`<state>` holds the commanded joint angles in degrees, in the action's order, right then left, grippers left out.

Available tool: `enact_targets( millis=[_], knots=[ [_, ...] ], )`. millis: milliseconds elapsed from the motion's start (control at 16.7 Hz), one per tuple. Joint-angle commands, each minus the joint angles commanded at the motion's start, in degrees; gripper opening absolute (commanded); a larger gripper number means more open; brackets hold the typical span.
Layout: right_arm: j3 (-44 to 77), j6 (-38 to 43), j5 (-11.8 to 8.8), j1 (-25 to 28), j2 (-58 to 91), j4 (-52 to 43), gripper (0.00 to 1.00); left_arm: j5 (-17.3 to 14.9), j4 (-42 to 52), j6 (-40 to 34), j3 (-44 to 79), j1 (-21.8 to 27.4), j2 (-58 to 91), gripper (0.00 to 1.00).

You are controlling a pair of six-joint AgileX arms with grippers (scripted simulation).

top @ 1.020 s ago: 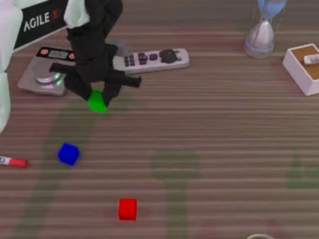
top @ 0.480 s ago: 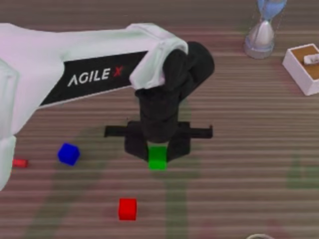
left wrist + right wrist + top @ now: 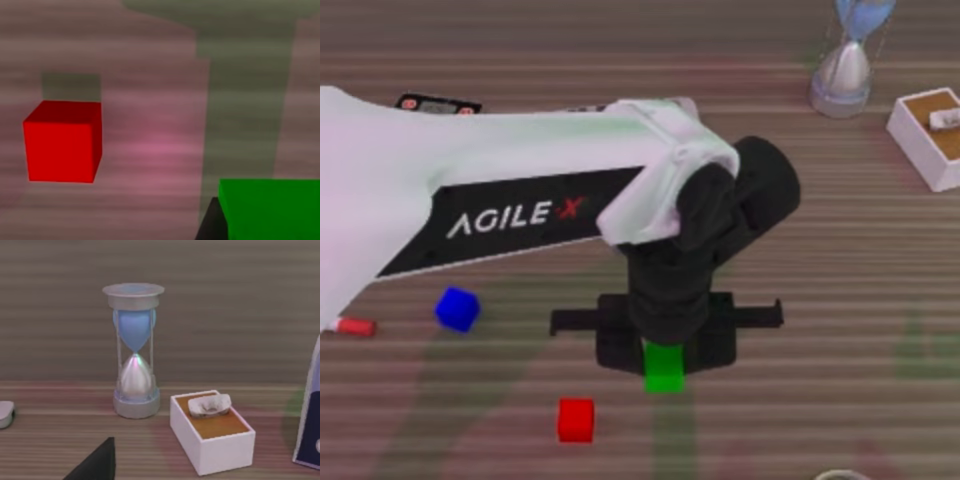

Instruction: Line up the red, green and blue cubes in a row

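My left gripper (image 3: 664, 360) is shut on the green cube (image 3: 664, 374) and holds it over the front middle of the table. The red cube (image 3: 576, 420) lies on the table just left of the green one and slightly nearer the front edge. The blue cube (image 3: 457, 309) sits further left and further back. The left wrist view shows the red cube (image 3: 62, 142) resting on the table and the green cube (image 3: 272, 210) against a dark finger (image 3: 212, 226). My right gripper (image 3: 97, 465) stays parked off to the right, facing the hourglass.
An hourglass (image 3: 848, 60) and a white box (image 3: 932, 135) stand at the back right. A red-and-white pen (image 3: 355, 326) lies at the left edge. My left arm covers most of the scale (image 3: 435, 104) and the remote at the back.
My left gripper has carried the green cube from the back left towards the front and right, stopping just right of the red cube. The red and blue cubes have not moved.
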<state>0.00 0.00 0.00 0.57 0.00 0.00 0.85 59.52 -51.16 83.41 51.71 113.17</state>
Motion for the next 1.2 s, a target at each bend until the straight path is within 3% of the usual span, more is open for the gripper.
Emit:
enact_targets(
  millis=[240,600,840,1200],
  knots=[
    [0.00,0.00,0.00,0.00,0.00,0.00,1.00,-0.02,-2.24,0.29,-1.47,-0.19,1.09,0.00],
    [0.00,0.00,0.00,0.00,0.00,0.00,1.00,-0.05,-13.86,0.17,-8.12,-0.11,5.57,0.00],
    [0.00,0.00,0.00,0.00,0.00,0.00,1.00,-0.04,-14.34,0.15,-8.47,-0.07,5.88,0.00],
    [0.00,0.00,0.00,0.00,0.00,0.00,1.00,-0.04,-14.34,0.15,-8.47,-0.07,5.88,0.45]
  ],
)
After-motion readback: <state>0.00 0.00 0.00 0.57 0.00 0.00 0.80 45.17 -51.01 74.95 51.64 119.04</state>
